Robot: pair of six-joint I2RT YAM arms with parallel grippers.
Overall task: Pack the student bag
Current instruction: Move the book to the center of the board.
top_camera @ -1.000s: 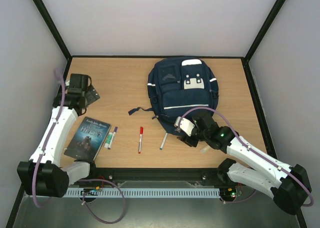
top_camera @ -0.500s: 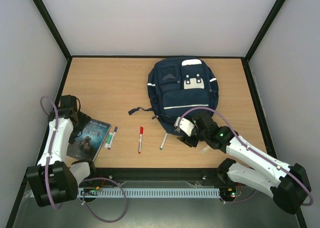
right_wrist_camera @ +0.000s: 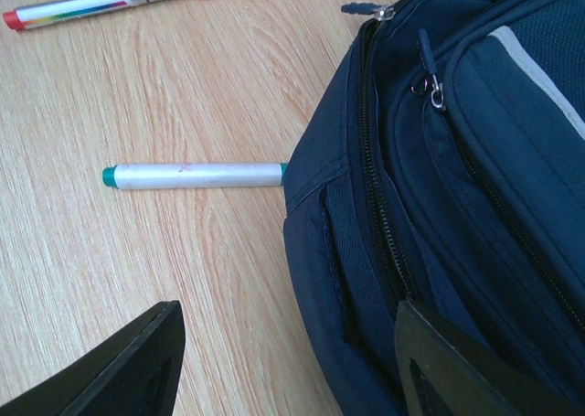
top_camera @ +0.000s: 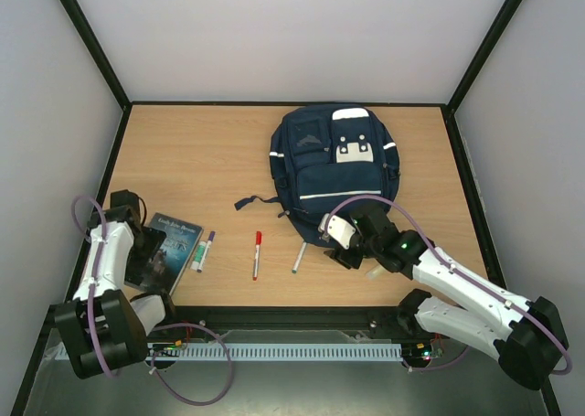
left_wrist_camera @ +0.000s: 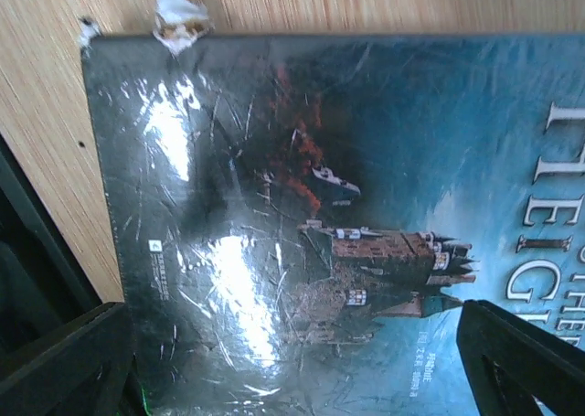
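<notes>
We judge the packing barely begun. The student bag [top_camera: 334, 165] lies flat on the table, toward the far edge and right of the middle, and the zips we can see in the right wrist view look closed. Nothing shows inside it.

Everything to go in lies out along the near edge. A book [left_wrist_camera: 302, 197] is by the near-left corner, a green-and-white marker and a purple-capped one lie just beside it, and a red marker [top_camera: 257, 254] sits near the middle. A green-tipped marker [right_wrist_camera: 192, 175] has one end touching the bag's near-left corner.

The left gripper [left_wrist_camera: 302, 370] hovers close over the book's cover, its fingers spread wide and holding nothing. The right gripper [right_wrist_camera: 283, 370] stands parted over the bag's near-left corner, one finger above the wood and one above the fabric, pinching nothing. Opening the bag and loading all the items remain.
</notes>
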